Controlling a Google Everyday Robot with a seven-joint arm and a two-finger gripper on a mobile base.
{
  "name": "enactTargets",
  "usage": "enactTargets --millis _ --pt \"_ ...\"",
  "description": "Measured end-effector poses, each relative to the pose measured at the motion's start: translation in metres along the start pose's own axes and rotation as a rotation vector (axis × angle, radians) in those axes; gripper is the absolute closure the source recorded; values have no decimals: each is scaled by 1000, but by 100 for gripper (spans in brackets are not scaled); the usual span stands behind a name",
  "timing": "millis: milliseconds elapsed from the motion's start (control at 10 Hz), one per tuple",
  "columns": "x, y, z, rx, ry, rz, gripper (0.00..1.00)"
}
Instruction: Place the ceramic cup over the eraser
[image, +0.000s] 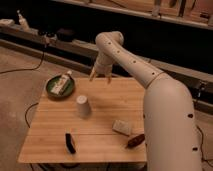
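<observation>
The white ceramic cup (83, 106) stands upside down, narrow end up, on the wooden table (105, 142), left of its middle. The black eraser (70, 143) lies near the table's front left edge, well apart from the cup. My gripper (100, 77) hangs from the white arm over the table's back edge, behind and to the right of the cup, above the surface. It holds nothing that I can see.
A green plate (51, 92) with a white tube on it sits at the table's back left corner. A pale cream block (121, 127) and a reddish-brown object (135, 141) lie at the front right. A dark shelf with cables runs behind the table.
</observation>
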Motion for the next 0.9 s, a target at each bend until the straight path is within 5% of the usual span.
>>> enactTargets --millis 200,400,900 --pt "-4 -5 1 -7 -12 -27 35" --pt "-19 -41 13 -33 -49 -121 35" --pt "-36 -70 40 -179 -99 -191 35"
